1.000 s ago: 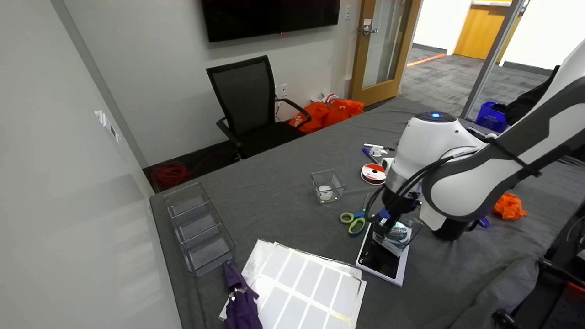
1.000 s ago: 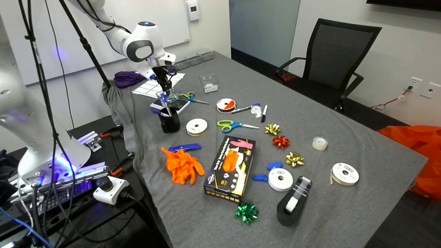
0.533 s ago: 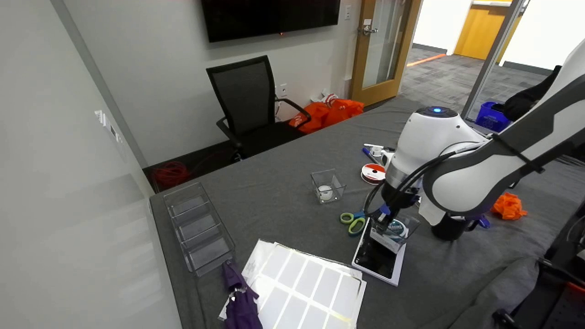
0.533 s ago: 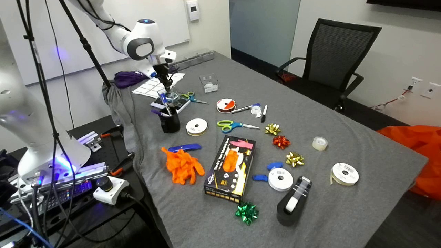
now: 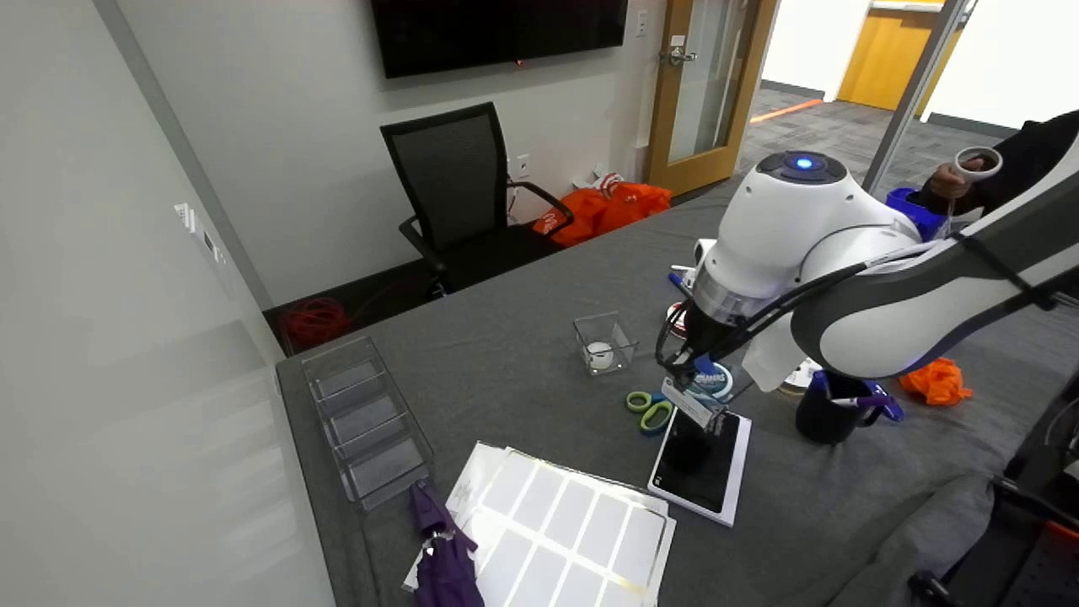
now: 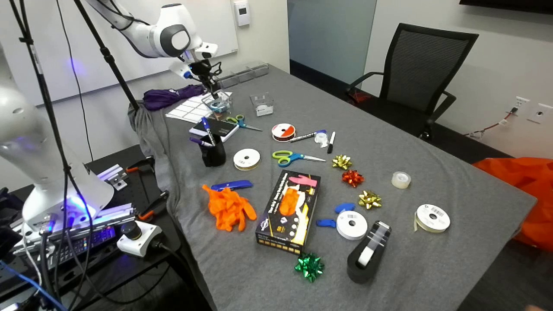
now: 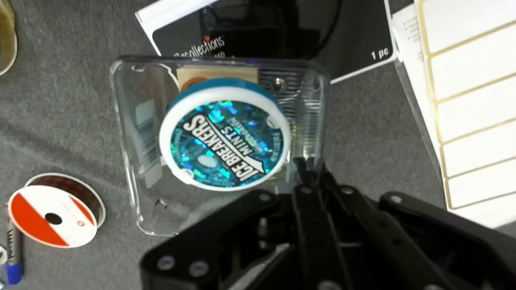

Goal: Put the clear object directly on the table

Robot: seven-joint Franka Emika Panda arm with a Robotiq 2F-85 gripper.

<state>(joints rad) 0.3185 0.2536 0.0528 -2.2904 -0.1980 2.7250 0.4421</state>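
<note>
Holding the clear box point(image 7: 153, 197) above the table point(image 5: 523, 388); my gripper point(image 7: 309, 163), jaws together, pinches one wall. Mints tin point(image 7: 225, 137) inside. In an exterior view, I'd go left past the scissors point(image 5: 657, 397), clear of the black pad point(image 5: 698, 464), lower level, release after contact. Second box point(image 5: 625, 356), farther, holds a white thing point(image 5: 599, 355).

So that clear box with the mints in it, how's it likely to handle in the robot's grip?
The clear box has straight, glossy walls, so it's probably stiff, perhaps slippery. Pinched at one wall, it may swivel in the jaws. The round mint container inside could slide if the box tips.
</note>
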